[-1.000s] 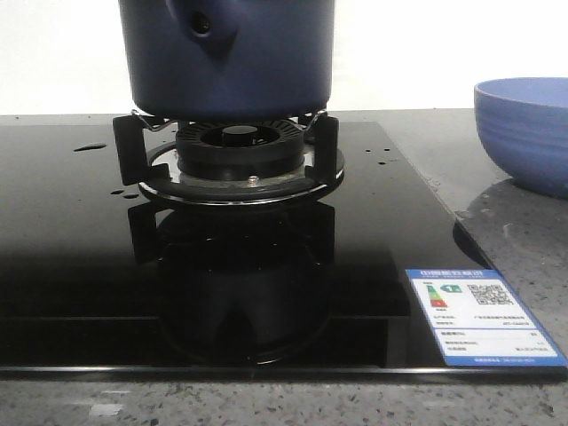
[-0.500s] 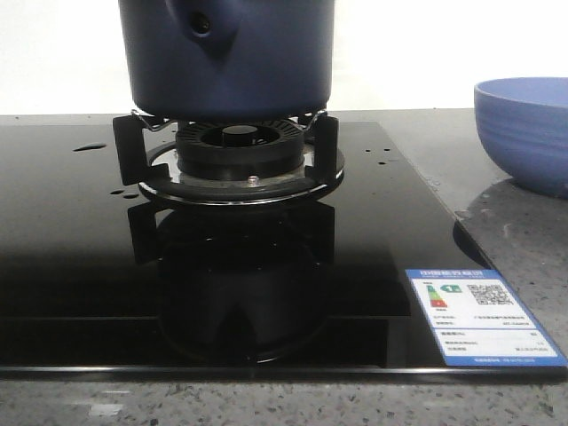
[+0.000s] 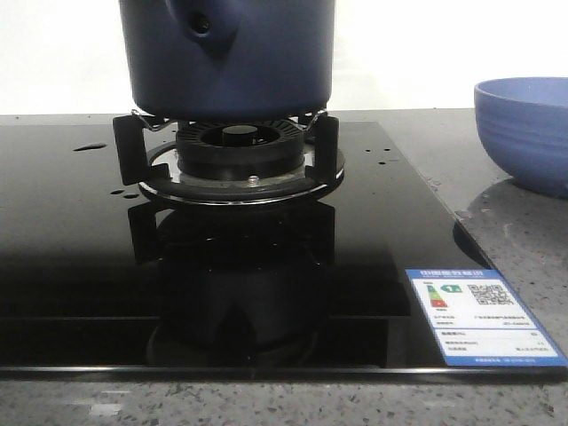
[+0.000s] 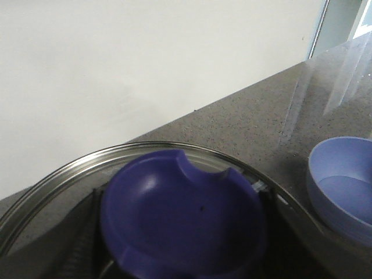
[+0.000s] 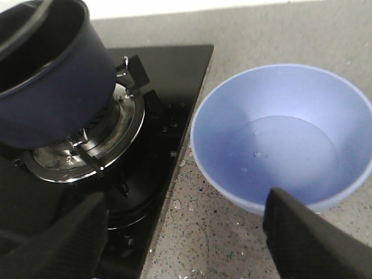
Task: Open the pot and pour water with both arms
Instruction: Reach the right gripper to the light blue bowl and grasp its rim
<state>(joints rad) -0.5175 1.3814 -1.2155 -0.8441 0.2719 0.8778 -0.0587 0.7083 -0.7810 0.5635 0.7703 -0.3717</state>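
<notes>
The dark navy pot (image 3: 229, 55) stands on the gas burner (image 3: 240, 164), its handle stub with a hole facing me. In the right wrist view the pot (image 5: 49, 81) shows a dark open top. My left gripper (image 4: 180, 232) is shut on the blue knob (image 4: 180, 215) of a glass lid (image 4: 70, 174) with a metal rim, held close under its camera; dark fingers flank the knob. My right gripper (image 5: 186, 244) is open and empty over the counter between the stove and the light blue bowl (image 5: 282, 136). Clear water (image 5: 285, 154) lies in that bowl. Neither gripper shows in the front view.
The black glass stove top (image 3: 71, 248) carries small water drops (image 3: 89, 147) and a label sticker (image 3: 479, 315) at the front right. The light blue bowl (image 3: 524, 133) stands on the grey speckled counter (image 3: 515, 231) at the right. A white wall is behind.
</notes>
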